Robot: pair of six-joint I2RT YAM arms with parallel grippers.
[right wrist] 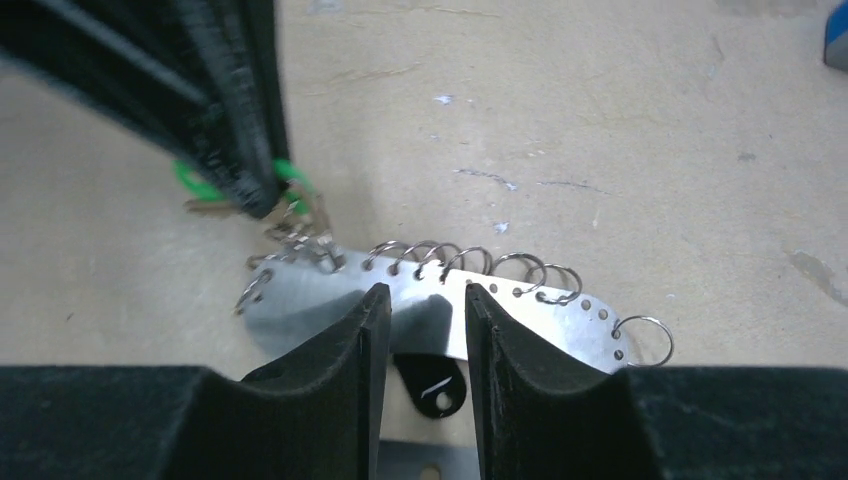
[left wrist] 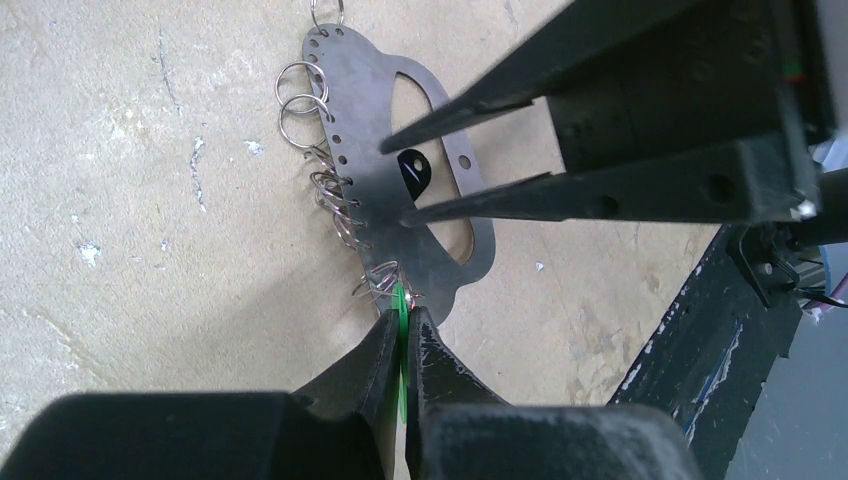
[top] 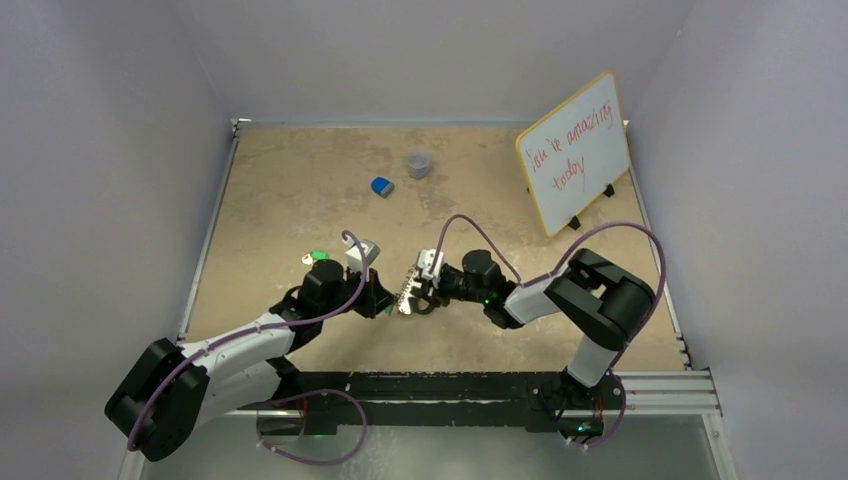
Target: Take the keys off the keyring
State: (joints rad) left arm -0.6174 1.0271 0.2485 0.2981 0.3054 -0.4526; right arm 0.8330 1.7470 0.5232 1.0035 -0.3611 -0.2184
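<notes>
1. Pinching a green-headed key [left wrist: 400, 300], the left gripper [left wrist: 402, 325] is clenched at the keyring plate [left wrist: 365, 85]'s near end.
2. The right gripper [left wrist: 398, 182] meets it mid-length, fingers slightly apart; I cannot tell if it grips.
3. The keyring plate's long axis runs straight away from the left gripper.

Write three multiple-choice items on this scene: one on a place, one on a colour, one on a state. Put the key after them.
1. Where in the top view does the whiteboard stand?
A. near left
B. centre
C. far right

2. What colour is the head of the key in the left gripper?
A. red
B. green
C. black

3. How is the left gripper?
A. shut on the key
B. wide open
C. shut on nothing

Key:
1 C, it leans at the far right edge.
2 B, bright green shows between the fingers.
3 A, the fingers pinch the head at the end of the metal keyring plate.
</notes>
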